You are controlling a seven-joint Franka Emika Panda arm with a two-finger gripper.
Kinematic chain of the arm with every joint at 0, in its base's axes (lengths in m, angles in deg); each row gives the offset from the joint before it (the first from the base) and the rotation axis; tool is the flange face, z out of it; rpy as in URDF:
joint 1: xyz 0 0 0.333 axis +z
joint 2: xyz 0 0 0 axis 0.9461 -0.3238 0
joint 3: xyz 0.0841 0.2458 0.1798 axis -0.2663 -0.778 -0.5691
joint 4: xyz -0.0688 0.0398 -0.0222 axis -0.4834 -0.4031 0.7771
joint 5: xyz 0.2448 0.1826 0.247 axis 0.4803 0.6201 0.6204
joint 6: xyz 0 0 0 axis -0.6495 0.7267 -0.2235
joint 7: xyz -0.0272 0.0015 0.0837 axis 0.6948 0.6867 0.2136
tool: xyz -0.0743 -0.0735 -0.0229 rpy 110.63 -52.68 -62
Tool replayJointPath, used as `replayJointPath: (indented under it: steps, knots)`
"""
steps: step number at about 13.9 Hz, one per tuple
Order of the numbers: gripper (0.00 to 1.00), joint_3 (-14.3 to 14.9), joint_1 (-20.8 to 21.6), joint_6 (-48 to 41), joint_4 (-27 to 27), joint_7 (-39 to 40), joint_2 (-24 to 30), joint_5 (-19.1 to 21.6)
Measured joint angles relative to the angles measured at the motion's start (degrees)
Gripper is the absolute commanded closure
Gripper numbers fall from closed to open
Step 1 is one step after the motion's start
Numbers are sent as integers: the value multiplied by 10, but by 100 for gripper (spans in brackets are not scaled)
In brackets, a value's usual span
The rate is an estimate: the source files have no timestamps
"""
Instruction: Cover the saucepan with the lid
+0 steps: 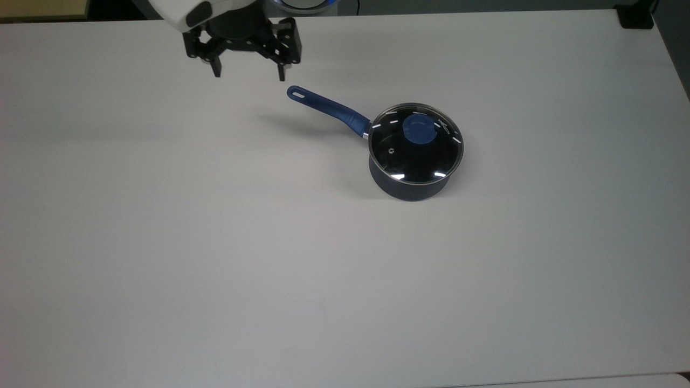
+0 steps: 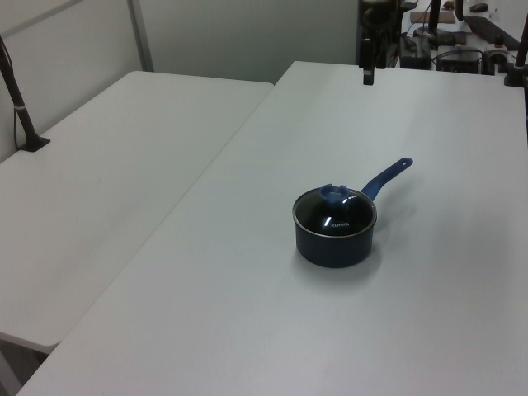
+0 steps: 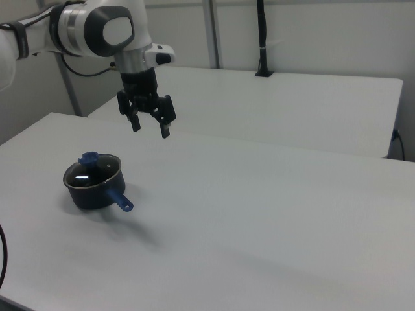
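So the lid (image 1: 415, 143) is sitting flat on the saucepan (image 1: 409, 186), metal rim lined up all the way around the pan's top edge, blue knob (image 1: 421, 130) pointing up. In the top view the pan is a bit right of centre on the white table (image 1: 215, 242), with its long blue handle (image 1: 328, 109) sticking out toward the top view's upper left.

My gripper (image 1: 249, 75) is up in the air near the top view's far edge, well apart from the pan and to the top view's left of the handle's end. Fingers (image 1: 216, 70) spread wide apart, nothing between them, pointing down at bare table. In the right view the gripper (image 3: 150, 129) hangs above and to the right view's right of the pan (image 3: 93, 183), clear of it. In the left view the pan (image 2: 335, 235) sits mid-table, lid (image 2: 335, 211) closed on it.
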State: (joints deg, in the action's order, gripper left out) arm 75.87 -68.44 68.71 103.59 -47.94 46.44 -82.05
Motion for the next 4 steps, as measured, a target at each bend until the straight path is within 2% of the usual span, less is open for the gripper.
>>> replayJointPath:
  steps: [4]
  knots:
    - [0,0,-3,0,13,0,16,-8]
